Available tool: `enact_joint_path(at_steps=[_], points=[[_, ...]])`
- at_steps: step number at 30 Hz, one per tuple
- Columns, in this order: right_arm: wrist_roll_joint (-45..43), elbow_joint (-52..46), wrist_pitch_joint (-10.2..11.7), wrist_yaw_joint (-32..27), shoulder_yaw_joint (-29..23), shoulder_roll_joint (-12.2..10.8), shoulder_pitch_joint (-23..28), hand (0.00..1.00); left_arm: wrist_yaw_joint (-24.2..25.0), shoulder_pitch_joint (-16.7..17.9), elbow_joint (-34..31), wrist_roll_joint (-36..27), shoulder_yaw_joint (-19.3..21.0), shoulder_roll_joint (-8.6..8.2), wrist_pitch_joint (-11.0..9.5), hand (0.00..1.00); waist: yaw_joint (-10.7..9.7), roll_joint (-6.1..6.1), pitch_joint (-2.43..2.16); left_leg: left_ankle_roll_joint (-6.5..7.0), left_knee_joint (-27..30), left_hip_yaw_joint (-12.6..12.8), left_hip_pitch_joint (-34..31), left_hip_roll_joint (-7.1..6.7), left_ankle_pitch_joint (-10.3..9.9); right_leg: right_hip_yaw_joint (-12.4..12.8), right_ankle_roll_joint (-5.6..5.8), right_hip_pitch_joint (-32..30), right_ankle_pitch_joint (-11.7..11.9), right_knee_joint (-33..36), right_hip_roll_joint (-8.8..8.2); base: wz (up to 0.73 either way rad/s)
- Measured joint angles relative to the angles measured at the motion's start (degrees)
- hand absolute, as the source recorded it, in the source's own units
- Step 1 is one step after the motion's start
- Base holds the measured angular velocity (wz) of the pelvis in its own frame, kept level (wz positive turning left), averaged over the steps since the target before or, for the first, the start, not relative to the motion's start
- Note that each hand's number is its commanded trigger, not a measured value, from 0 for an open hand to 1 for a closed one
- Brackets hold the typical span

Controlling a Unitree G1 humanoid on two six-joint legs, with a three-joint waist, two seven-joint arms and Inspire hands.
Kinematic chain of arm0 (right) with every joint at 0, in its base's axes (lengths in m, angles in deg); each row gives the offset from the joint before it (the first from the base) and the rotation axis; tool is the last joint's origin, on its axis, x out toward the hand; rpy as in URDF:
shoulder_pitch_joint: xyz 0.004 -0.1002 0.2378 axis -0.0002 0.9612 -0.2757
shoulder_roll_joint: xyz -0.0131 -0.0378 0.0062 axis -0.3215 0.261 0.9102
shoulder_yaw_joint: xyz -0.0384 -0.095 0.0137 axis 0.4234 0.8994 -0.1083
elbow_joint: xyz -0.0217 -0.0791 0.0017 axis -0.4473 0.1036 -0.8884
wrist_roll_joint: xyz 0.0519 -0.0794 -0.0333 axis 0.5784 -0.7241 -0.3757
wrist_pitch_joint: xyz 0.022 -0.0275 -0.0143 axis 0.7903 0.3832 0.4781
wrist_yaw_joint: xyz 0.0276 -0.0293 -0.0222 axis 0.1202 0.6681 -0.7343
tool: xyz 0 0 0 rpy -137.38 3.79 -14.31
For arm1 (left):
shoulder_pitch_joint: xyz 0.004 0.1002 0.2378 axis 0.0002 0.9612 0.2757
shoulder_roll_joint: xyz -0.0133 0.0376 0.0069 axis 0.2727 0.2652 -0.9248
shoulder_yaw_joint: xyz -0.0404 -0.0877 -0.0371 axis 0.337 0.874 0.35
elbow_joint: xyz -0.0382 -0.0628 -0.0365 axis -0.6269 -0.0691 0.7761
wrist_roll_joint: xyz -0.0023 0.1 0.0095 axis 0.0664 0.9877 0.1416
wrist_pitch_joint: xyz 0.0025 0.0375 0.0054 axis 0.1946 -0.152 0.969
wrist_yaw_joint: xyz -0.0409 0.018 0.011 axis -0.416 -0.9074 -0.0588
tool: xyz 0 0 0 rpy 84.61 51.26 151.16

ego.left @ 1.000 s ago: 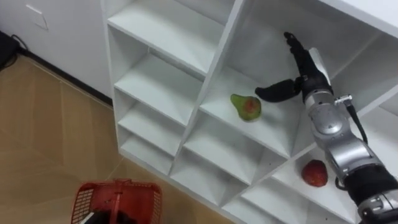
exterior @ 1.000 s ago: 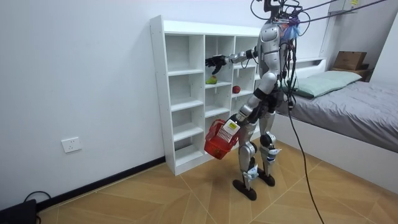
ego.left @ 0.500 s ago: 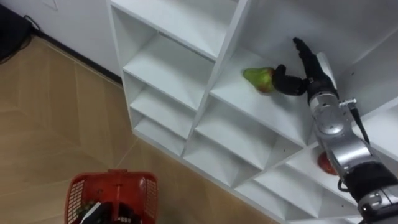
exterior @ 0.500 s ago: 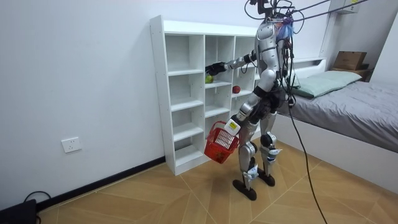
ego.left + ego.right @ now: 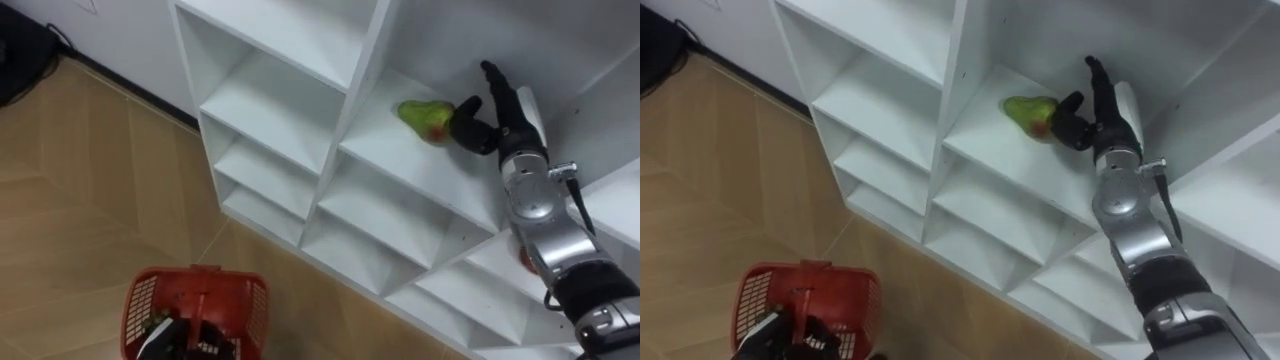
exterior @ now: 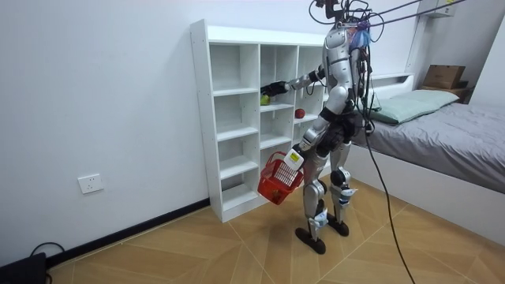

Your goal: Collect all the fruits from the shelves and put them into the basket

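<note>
A green pear (image 5: 420, 117) with a red blush lies on a shelf of the white closet (image 5: 300, 110), in the middle column. My right hand (image 5: 488, 112) is inside that compartment just right of the pear, fingers straight and pointing up, thumb against the fruit (image 5: 1028, 111). A red apple (image 6: 300, 113) sits one compartment lower to the right, mostly hidden behind my forearm in the eye views. My left hand (image 6: 293, 158) hangs low, shut on the handle of a red basket (image 5: 195, 312).
I stand facing the closet (image 6: 237, 118) on a wooden floor (image 5: 70, 200). Several other compartments are bare. A bed (image 6: 442, 134) lies behind me on the room view's right, and a wall socket (image 6: 91, 184) is low on the wall.
My right hand has come down and in from above the shelf, and its thumb now rests against the pear. The head view has shifted. The basket has swung slightly.
</note>
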Motion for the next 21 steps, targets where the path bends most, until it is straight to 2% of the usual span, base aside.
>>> enact_joint_path(at_steps=[9, 16, 21], points=[[0.3, 0.0, 0.0, -1.9, 0.0, -0.1, -0.7, 0.0, -0.7, -1.4, 1.0, -0.2, -1.1, -0.24, 0.0, 1.0, -0.2, 0.41, 0.17, 0.06, 0.2, 0.0, -0.7, -0.06, 0.3, 0.0, 0.0, -1.0, 0.0, 0.8, -0.21, 0.0], [-0.2, -0.7, 0.7, -8.0, 0.0, -0.4, -0.7, 0.0, -2.8, -1.5, 1.7, -0.1, -2.5, -1.33, -0.3, 1.0, -0.2, 1.95, 0.09, 0.0, -0.2, 0.4, -0.8, 0.0, 0.6, 0.7, -0.04, -1.6, 0.0, 0.8, -0.23, -0.04], [-1.8, -0.7, 1.4, -12.5, -0.1, -0.6, -0.7, 0.0, -3.3, -1.3, 2.1, -0.1, -2.5, -1.83, -0.3, 1.0, -0.4, 1.99, 0.08, 0.03, -1.2, 0.5, -0.2, -0.09, 1.1, 0.9, -0.05, -1.5, 0.0, 0.8, -0.46, -0.01]])
